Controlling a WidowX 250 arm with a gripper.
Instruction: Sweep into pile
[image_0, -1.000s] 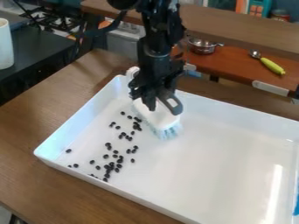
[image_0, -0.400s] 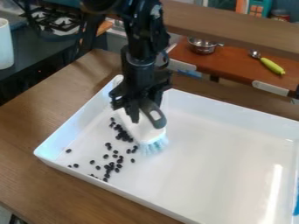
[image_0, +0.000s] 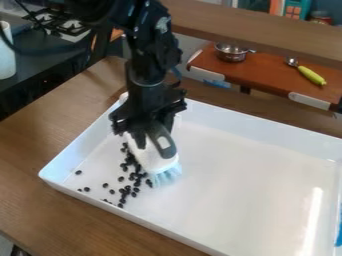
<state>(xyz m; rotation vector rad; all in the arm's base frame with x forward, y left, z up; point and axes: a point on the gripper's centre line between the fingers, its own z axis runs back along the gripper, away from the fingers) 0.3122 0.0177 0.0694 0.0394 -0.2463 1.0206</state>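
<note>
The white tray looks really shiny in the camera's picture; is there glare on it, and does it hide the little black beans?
Camera view: a long, bright glare streak runs down the right part of the white tray; the black beans lie well left of it, standing out darkly.

Bright, soft light over the white tray (image_0: 234, 185), with one long glare streak toward the view's right edge.

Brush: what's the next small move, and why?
I'd probably sweep the brush a little toward the near-left corner of the tray: densest beans lie along its left side, and loose ones are scattered between them and that corner.
</note>
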